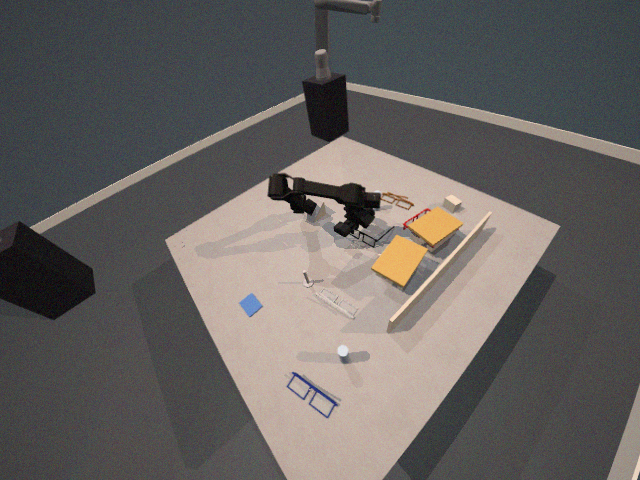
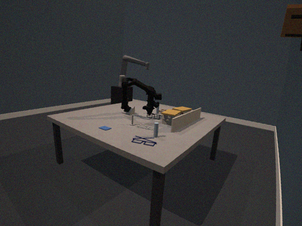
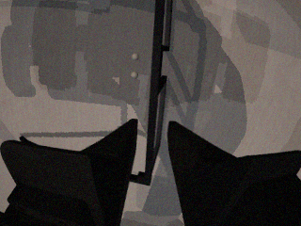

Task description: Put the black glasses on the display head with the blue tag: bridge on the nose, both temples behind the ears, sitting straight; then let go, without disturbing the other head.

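Note:
The black glasses (image 1: 368,240) (image 2: 156,116) (image 3: 156,71) are at the gripper, short of the nearer yellow-topped block. My gripper (image 1: 351,235) (image 2: 149,114) (image 3: 152,126) is slightly open. In the wrist view the dark frame runs between the fingertips with a gap on each side. I cannot tell whether the glasses touch the table. Two blocky shapes with yellow tops stand on the right, a nearer one (image 1: 399,260) (image 2: 171,112) and a farther one (image 1: 435,226) (image 2: 182,109). They may be the display heads; their faces, noses, ears and any blue tag cannot be made out.
A long board (image 1: 442,271) (image 2: 186,119) stands behind the blocks. Red glasses (image 1: 416,218) are beside the farther block. Brown glasses (image 1: 397,200), white glasses (image 1: 336,303), blue glasses (image 1: 312,395) (image 2: 143,141), a pale cylinder (image 1: 342,352) (image 2: 155,130), a small stand (image 1: 306,279) and a blue square (image 1: 250,304) are around.

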Controlling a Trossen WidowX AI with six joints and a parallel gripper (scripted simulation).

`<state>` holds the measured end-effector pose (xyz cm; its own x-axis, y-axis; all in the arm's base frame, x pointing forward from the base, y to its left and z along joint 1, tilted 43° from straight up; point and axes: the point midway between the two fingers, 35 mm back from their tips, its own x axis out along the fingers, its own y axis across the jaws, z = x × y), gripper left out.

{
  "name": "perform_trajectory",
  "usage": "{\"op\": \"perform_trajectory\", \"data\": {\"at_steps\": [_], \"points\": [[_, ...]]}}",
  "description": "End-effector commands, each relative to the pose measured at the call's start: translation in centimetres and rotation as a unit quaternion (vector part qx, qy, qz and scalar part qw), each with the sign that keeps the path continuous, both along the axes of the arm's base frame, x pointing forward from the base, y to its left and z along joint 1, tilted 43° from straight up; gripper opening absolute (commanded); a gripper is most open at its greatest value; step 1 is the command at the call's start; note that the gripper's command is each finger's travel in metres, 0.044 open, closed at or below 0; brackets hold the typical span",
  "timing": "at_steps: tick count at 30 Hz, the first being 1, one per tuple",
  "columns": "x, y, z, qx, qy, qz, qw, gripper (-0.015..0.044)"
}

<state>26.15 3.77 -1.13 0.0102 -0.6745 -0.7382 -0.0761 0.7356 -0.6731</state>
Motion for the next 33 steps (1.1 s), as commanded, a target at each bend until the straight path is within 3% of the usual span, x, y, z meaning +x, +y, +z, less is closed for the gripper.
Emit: {"op": "perform_trajectory", "data": {"at_steps": [1, 21, 27, 31, 33], "points": [[0.0, 0.0, 0.0, 0.0, 0.0, 0.0, 1.0, 0.0107], [-0.2, 1.4, -0.1, -0.002, 0.001, 0.002, 1.0, 0.0107], [-0.1, 3.7, 3.9, -0.001, 0.002, 0.002, 1.0, 0.0107], [-0.2, 3.8, 4.2, -0.001, 0.002, 0.002, 1.0, 0.0107], [0.0, 3.7, 3.7, -0.002, -0.001, 0.007, 1.0, 0.016]]}}
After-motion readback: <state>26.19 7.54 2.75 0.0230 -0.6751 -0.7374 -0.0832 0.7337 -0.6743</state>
